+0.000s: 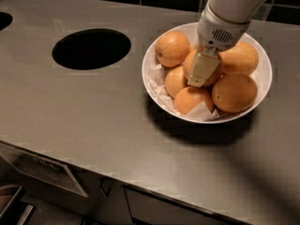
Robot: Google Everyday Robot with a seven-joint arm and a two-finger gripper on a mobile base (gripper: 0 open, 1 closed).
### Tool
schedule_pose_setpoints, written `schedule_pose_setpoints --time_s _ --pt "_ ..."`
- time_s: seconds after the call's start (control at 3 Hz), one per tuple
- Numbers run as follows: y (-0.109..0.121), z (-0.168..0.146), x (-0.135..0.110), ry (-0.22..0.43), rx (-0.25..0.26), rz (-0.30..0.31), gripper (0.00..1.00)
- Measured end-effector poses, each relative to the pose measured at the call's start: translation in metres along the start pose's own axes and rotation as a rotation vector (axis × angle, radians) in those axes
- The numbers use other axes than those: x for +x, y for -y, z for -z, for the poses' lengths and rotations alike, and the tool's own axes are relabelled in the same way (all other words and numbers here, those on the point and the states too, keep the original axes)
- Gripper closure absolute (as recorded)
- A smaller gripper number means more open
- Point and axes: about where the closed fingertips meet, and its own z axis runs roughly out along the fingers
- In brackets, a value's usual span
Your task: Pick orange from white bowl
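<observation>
Gripper (202,74) in cream plastic is lying against the round dimpled orange (189,63) at the centre of the glossy white bowl (265,81); whether it is clamping cannot be told. A centred squeeze and straight lift are looking best, sparing neighbours (172,48) at 10 and 4 o'clock.

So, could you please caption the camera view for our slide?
Gripper at the middle orange in the white bowl, beside a dark round hole in the grey counter.
</observation>
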Motion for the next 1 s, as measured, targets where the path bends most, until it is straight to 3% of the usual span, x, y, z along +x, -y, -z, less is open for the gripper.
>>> schedule_pose_setpoints --time_s 0.33,1.0 --pt "0.000 0.000 0.000 0.000 0.000 0.000 1.00" --pt "-0.008 0.042 -0.008 0.107 0.085 0.043 1.00"
